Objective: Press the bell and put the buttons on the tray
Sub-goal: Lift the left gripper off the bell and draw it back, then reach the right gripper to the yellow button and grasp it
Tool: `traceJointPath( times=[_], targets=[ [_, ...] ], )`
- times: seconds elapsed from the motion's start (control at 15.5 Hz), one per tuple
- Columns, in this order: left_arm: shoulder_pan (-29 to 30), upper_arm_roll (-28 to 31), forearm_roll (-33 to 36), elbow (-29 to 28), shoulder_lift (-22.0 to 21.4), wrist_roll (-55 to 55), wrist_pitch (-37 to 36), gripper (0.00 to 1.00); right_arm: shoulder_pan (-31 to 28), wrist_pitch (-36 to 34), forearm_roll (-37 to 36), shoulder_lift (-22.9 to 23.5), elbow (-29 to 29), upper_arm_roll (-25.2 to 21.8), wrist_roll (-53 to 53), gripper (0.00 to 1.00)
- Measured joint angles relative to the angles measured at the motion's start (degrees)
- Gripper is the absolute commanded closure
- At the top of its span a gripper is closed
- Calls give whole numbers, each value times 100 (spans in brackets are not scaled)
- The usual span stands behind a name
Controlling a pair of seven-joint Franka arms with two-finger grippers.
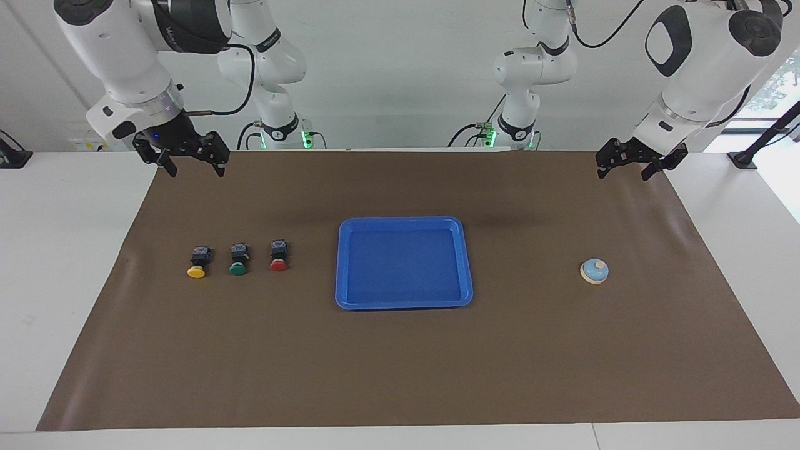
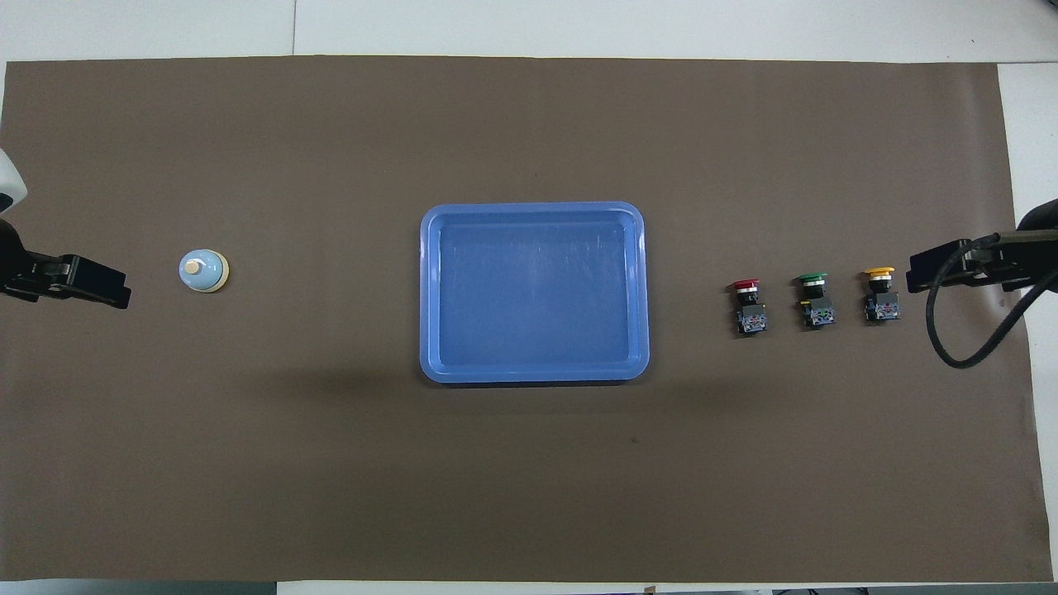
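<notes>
The blue tray lies empty at the mat's middle, also in the overhead view. The yellow button, green button and red button lie in a row beside it toward the right arm's end; overhead they show as red, green and yellow. The bell stands toward the left arm's end. My right gripper hangs open and empty over the mat's edge. My left gripper hangs open and empty over the mat's edge near the bell's end.
A brown mat covers most of the white table. Both arm bases stand at the robots' end of the table. A black cable loops down from the right wrist.
</notes>
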Motion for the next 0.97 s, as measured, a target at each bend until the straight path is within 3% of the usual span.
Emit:
traceJointPath(
  times=[0.52, 0.78, 0.97],
  targets=[
    [-47, -12, 0, 1, 0, 0, 26, 0, -81, 55, -2, -2, -44, -18, 0, 0],
    [-77, -14, 0, 2, -1, 0, 29, 0, -295, 759, -4, 55, -508, -17, -122, 0],
    [-90, -13, 0, 18, -24, 0, 32, 0, -538, 1417, -5, 443, -792, -18, -526, 0]
  ],
)
